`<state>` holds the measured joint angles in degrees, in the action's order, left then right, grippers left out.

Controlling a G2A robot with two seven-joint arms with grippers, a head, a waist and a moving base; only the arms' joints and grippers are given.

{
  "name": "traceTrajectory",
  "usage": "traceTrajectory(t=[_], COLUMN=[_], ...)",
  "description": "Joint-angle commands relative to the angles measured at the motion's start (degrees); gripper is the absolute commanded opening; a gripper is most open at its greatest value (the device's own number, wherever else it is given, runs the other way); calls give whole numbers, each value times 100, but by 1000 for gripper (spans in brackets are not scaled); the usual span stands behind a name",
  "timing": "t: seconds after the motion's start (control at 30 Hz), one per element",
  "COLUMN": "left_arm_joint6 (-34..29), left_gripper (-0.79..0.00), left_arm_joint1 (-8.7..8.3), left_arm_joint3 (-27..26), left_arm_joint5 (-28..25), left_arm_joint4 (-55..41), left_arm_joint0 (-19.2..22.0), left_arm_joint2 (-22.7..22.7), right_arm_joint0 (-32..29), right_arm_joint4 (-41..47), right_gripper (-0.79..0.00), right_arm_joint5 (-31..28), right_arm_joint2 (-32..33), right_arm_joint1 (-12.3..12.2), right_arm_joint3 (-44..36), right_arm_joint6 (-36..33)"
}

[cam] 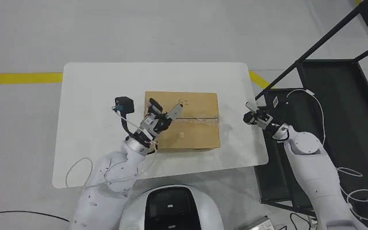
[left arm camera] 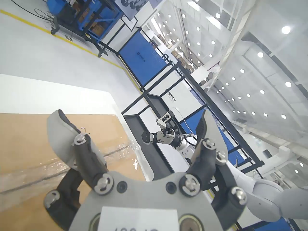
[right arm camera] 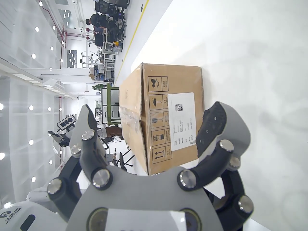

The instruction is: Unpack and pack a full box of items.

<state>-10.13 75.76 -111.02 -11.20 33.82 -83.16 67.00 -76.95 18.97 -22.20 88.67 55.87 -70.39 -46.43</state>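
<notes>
The white worktop (cam: 92, 115) carries the closed box (cam: 195, 135) at centre frame, its long axis left to right, with a tape seam (cam: 201, 119) along it. The left gripper (cam: 167, 109) hovers over the box's left half with its fingers spread, nearest the seam. The right gripper (cam: 249, 113), fingers also spread, sits off the box's right end.

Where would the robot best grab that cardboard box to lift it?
Probably by its two short ends, one gripper pressing in from each side. The box is taped shut, flat-sided and far wider than an open gripper; the right gripper faces its labelled end.
</notes>
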Motion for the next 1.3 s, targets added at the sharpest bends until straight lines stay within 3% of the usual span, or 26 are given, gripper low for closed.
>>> traceTrajectory(t=[0.0,0.2,0.4,0.63,0.9,1.07,1.27], left_arm_joint6=[-391,-1247,-2114,-3303,-4394,-4564,-4236], left_gripper=[0,0,0,0,0,0,0], left_arm_joint1=[-54,-189,-312,-457,-615,-674,-698], left_arm_joint3=[-179,-367,-97,283,596,735,923], left_arm_joint5=[-33,62,354,689,981,970,686], left_arm_joint4=[-258,-1240,-2051,-2799,-3305,-3656,-3973], left_arm_joint0=[-211,-453,-344,-123,59,87,56], left_arm_joint2=[291,1361,2376,3200,3774,3988,4080], right_arm_joint0=[-1,19,110,794,2104,2138,2138], right_arm_joint4=[-94,-255,-431,-726,-816,-802,-802], right_gripper=[0,0,0,0,0,0,0], right_arm_joint5=[31,41,-63,403,809,794,794], right_arm_joint2=[4,-46,-118,-676,-2167,-2213,-2213], right_arm_joint1=[-4,-5,-16,29,316,327,327], right_arm_joint3=[-117,-563,-1133,-1531,-1168,-1144,-1144], right_arm_joint6=[34,-21,-277,-694,-989,-1003,-1003])
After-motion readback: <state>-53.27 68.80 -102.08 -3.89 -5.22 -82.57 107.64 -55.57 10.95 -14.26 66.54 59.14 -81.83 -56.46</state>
